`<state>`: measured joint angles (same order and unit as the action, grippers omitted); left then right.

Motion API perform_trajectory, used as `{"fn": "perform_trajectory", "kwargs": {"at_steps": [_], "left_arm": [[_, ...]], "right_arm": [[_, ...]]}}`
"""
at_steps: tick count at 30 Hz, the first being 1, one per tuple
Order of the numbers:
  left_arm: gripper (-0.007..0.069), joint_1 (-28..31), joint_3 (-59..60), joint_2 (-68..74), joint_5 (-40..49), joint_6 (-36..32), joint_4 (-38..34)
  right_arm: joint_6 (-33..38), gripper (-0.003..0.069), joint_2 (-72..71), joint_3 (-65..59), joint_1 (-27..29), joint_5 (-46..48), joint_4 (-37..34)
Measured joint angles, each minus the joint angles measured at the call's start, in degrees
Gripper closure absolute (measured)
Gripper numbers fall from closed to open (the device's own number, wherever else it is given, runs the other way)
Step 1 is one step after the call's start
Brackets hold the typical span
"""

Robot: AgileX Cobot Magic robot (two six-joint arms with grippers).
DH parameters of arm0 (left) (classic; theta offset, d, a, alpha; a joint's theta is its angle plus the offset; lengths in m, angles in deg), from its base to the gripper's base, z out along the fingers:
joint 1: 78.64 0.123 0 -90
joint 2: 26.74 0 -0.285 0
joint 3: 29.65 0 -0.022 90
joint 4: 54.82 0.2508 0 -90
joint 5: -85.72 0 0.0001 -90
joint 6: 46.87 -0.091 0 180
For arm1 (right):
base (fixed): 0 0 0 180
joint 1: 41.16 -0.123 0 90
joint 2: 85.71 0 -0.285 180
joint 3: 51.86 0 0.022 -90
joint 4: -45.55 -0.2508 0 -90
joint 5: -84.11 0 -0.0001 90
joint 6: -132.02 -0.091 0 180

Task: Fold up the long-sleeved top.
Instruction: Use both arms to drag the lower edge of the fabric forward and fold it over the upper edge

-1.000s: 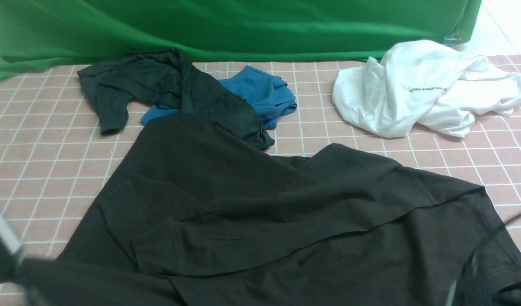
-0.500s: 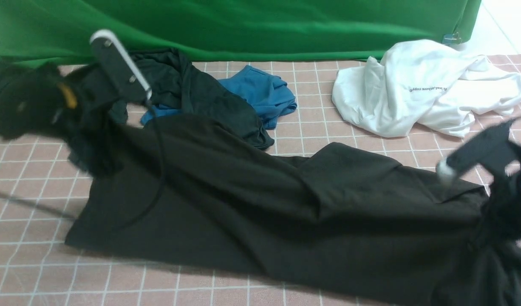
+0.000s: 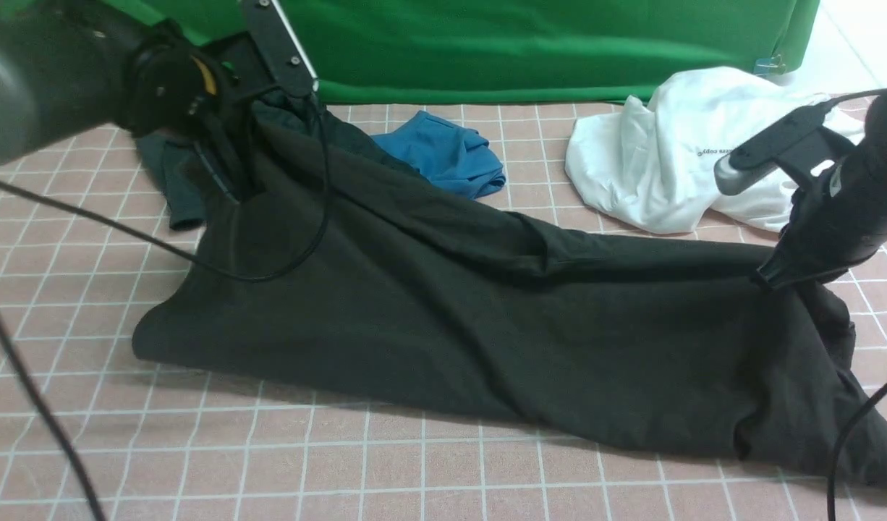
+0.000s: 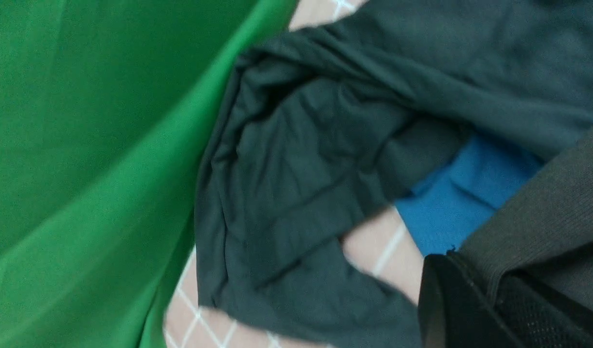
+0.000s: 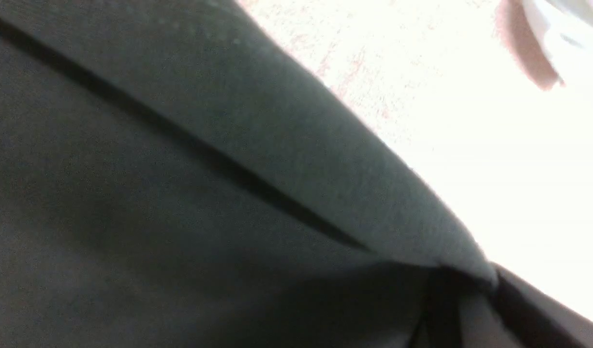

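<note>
The long-sleeved top (image 3: pixel 443 318), a large brownish-black knit, is stretched across the tablecloth between both arms. My left gripper (image 3: pixel 230 184) is raised at the back left, shut on the top's edge. In the left wrist view its black fingers (image 4: pixel 451 299) pinch a ribbed hem of the top (image 4: pixel 543 217). My right gripper (image 3: pixel 775 278) is at the right, shut on another part of the top, with its fingertips buried in cloth. The right wrist view is filled by the taut top (image 5: pixel 180 193), bunched at the gripper (image 5: pixel 470 290).
A greenish-black short-sleeved shirt (image 3: pixel 176 181) and a blue garment (image 3: pixel 451 155) lie at the back, partly under the lifted top. A crumpled white tee (image 3: pixel 668 159) lies at the back right. A green backdrop (image 3: pixel 487 43) closes the far side. Cables (image 3: pixel 284 260) trail over the top.
Both arms moved back from the near edge and carried the top's edge away from me. The left gripper went to the back left, the right went back at the right. The top is now stretched between them.
</note>
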<state>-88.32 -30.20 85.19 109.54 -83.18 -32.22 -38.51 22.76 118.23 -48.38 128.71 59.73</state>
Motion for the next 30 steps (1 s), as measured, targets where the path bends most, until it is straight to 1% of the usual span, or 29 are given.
{"fn": "perform_trajectory", "kwargs": {"at_steps": [5,7,9,10,12,13,15,16,17,18,19,20,21,22,23,24,25,26,27,28,29,30], "left_arm": [[0.0587,0.0,-0.48,3.5,-5.56,0.0,0.05],[0.0582,0.0,-0.57,4.31,-7.41,0.0,0.05],[0.0568,0.0,-0.69,4.89,-8.98,0.0,0.05],[0.0559,0.0,-0.69,5.04,-9.54,0.0,0.05],[0.052,0.0,-0.69,5.22,-10.64,0.0,-0.51],[0.0494,0.0,-0.69,5.23,-11.76,0.0,-0.96],[0.0426,0.0,-0.69,5.23,-14.12,0.0,-1.35],[0.0418,0.0,-0.69,5.23,-14.12,0.0,-1.35],[0.0344,0.0,-0.69,5.23,-16.31,0.0,-1.47],[0.0335,0.0,-0.69,5.23,-16.52,0.0,-1.52],[0.0272,0.0,-0.71,5.23,-17.63,0.0,-1.56],[0.0227,0.0,-0.71,5.23,-18.12,0.0,-1.62],[0.0209,0.0,-0.71,5.23,-18.29,0.0,-1.65],[0.015,0.0,-0.71,5.23,-18.42,0.0,-1.7],[0.0112,0.0,-0.71,5.16,-18.17,0.0,-2.02],[0.0083,0.0,-0.71,4.95,-17.35,0.38,-2.88],[0.0065,0.0,-0.71,4.47,-16.29,0.82,-4.22],[0.0061,0.0,-0.71,3.93,-15.33,1.42,-6.09],[0.0067,0.0,-0.71,2.96,-14.12,2.69,-8.43],[0.0106,0.0,-0.71,1.37,-12.24,4.59,-11.71],[0.0106,0.0,-0.71,1.1,-11.95,4.96,-12.28],[0.0179,0.0,-0.71,-1.27,-9.67,7.37,-16.33]], "right_arm": [[-0.66,0.0615,1.09,0.33,1.14,0.32,-0.07],[-0.88,0.0598,1.09,0.37,1.43,0.11,-0.07],[-1.28,0.0535,1.14,0.37,1.55,-0.17,0.16],[-2.03,0.0492,1.14,0.37,1.61,-0.31,0.21],[-3.3,0.0365,1.14,0.37,1.73,-0.53,0.63],[-3.89,0.0271,1.14,0.37,1.79,-0.58,0.77],[-4.19,0.0145,0.76,0.45,1.85,-0.18,1.07],[-4.19,0.0137,0.68,0.45,1.85,-0.08,1.08],[-4.6,0.0106,-0.43,0.62,1.85,0.87,0.69],[-4.6,0.0108,-0.89,0.59,1.8,1.14,0.55],[-4.82,0.0138,-2.87,0.71,1.33,1.79,-0.94],[-4.76,0.017,-4.33,0.71,0.92,1.98,-2.55],[-4.6,0.0179,-5.11,0.71,0.62,2.03,-3.35],[-2.7,0.0274,-7.95,0.83,-1.1,2.02,-7.17],[-0.47,0.0346,-9.86,0.89,-2.6,1.42,-10.76],[2.04,0.0425,-11.42,1.02,-4.33,0.61,-15.17],[6.62,0.0503,-12.51,1.02,-6.2,-0.32,-20.07],[9.54,0.0558,-12.91,1.02,-7.69,-1.13,-24.13],[13.15,0.0591,-12.71,1.07,-9.85,-1.64,-29.83],[15.57,0.0613,-11.5,1.11,-11.53,-1.83,-34.21],[15.57,0.0615,-11.22,1.11,-11.85,-1.83,-34.21],[17.73,0.0627,-8.6,1.26,-13.74,-2.19,-37.61]]}}
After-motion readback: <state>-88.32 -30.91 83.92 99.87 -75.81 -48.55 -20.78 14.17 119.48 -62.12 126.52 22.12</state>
